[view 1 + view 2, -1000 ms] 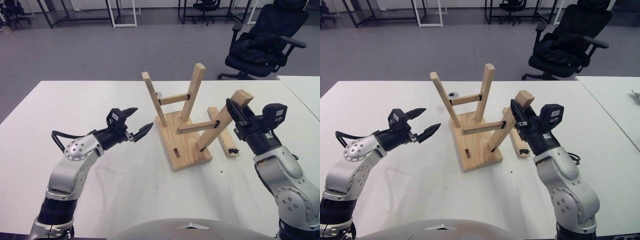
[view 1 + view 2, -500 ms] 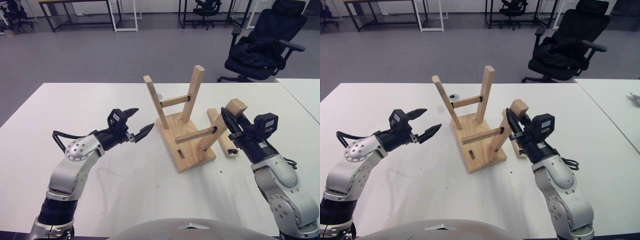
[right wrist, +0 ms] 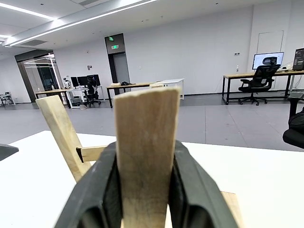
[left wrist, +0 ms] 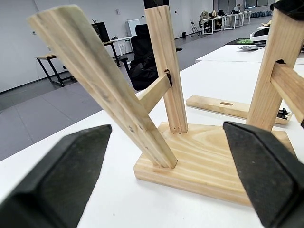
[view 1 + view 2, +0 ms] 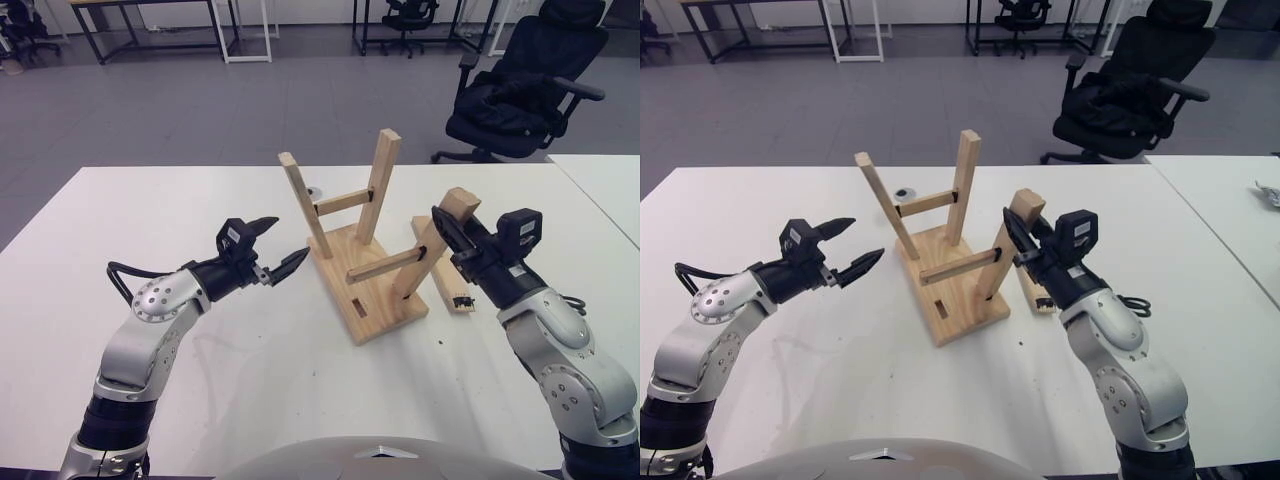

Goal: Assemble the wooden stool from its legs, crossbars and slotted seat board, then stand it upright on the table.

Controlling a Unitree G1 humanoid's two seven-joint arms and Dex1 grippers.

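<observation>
Head camera first: my right gripper (image 5: 446, 226) was clamped tight on the upper end of a leg (image 5: 416, 270). The leg leaned over, with its lower end down at the seat board (image 5: 385, 315), which lay flat on the table (image 5: 150, 210). A crossbar (image 5: 383, 264) stuck out of that leg, pointing away from the gripper and out over the board. Past the crossbar, two standing legs (image 5: 379, 185) rose from the board, joined by a bar of their own. My left gripper (image 5: 290, 235) hung wide open and empty, its tips aimed at the board and stopping just short of it. A loose leg (image 5: 450, 285) lay on the table below the right gripper, close beside the board.

Left wrist camera: both fingers (image 4: 66, 175) were splayed far apart with nothing between them, and the standing pair was straight ahead and near.

Right wrist camera: the pads (image 3: 97, 190) squeezed the leg's end from both sides.

My read: this was the third-leg step, planting the leg on the board. I couldn't tell whether its foot was in a slot at all. Next, I judged, my right gripper would let go of the leg. The left gripper would stay open and clear of the stool. After that, the loose leg remained to fit, and then the stool had to be turned over.
</observation>
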